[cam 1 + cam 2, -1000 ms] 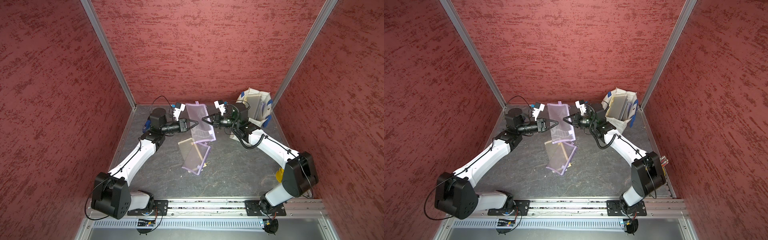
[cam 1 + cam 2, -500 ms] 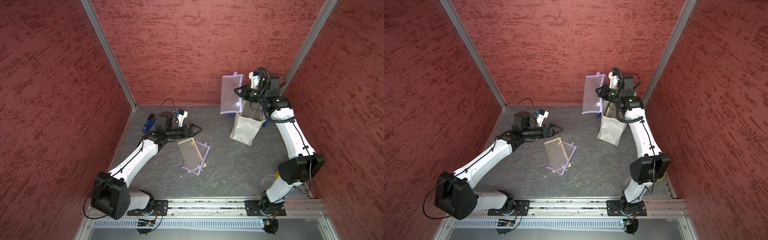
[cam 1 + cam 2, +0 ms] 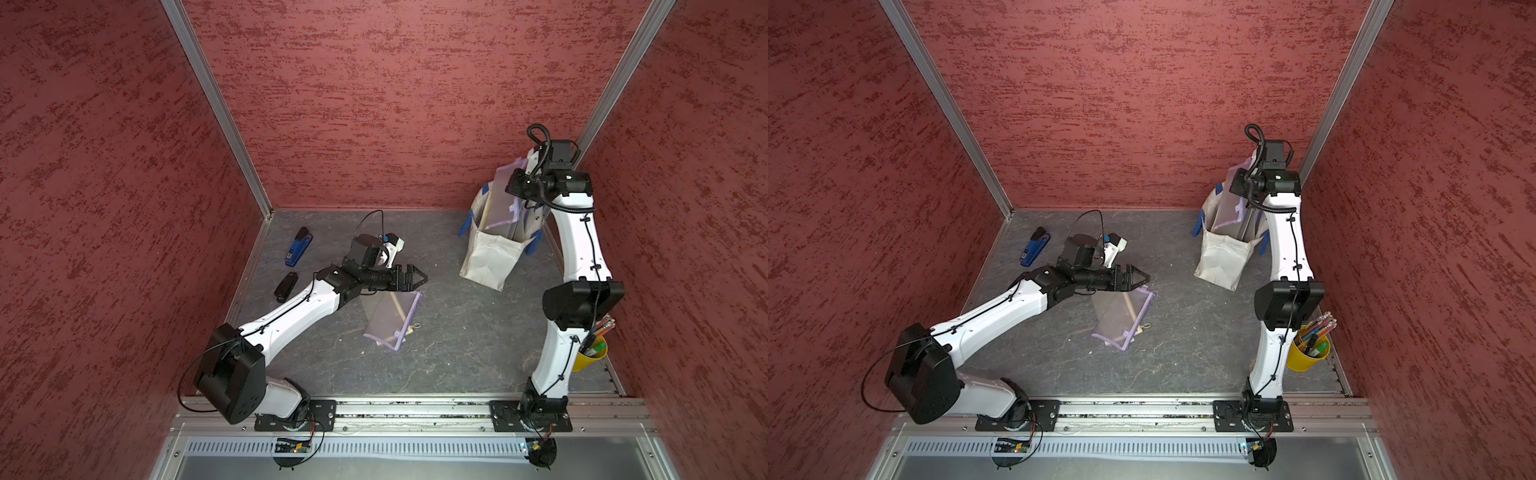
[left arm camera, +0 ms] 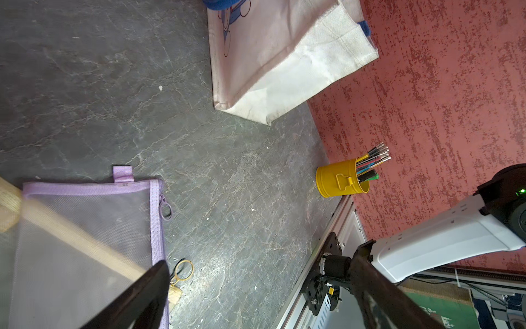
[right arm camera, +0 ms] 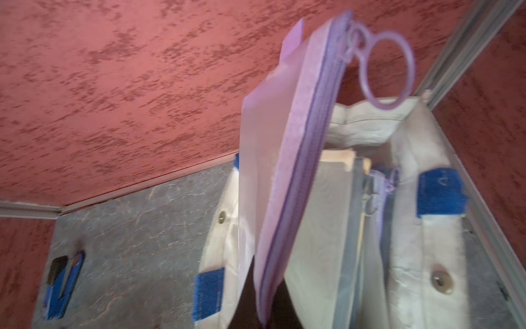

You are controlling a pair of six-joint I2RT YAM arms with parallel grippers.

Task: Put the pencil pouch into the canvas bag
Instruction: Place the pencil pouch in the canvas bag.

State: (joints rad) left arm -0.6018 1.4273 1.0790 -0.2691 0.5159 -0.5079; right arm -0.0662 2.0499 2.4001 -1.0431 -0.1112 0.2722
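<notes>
The pencil pouch is a pale purple zip pouch with a ring pull. It hangs upright, its lower part inside the mouth of the canvas bag at the back right. My right gripper is shut on the pouch's edge, above the bag; both top views show this, as with the pouch and bag. My left gripper is open and empty, low over the table's middle.
A second purple mesh pouch lies flat under the left gripper, a key ring beside it. A blue stapler and a black object lie at the back left. A yellow pencil cup stands by the right arm. Other zip pouches stand inside the bag.
The left gripper let go of the pouch, opened and drew back over the mesh pouch. The right arm carried the pouch to the back right and lowered it into the bag's mouth.
</notes>
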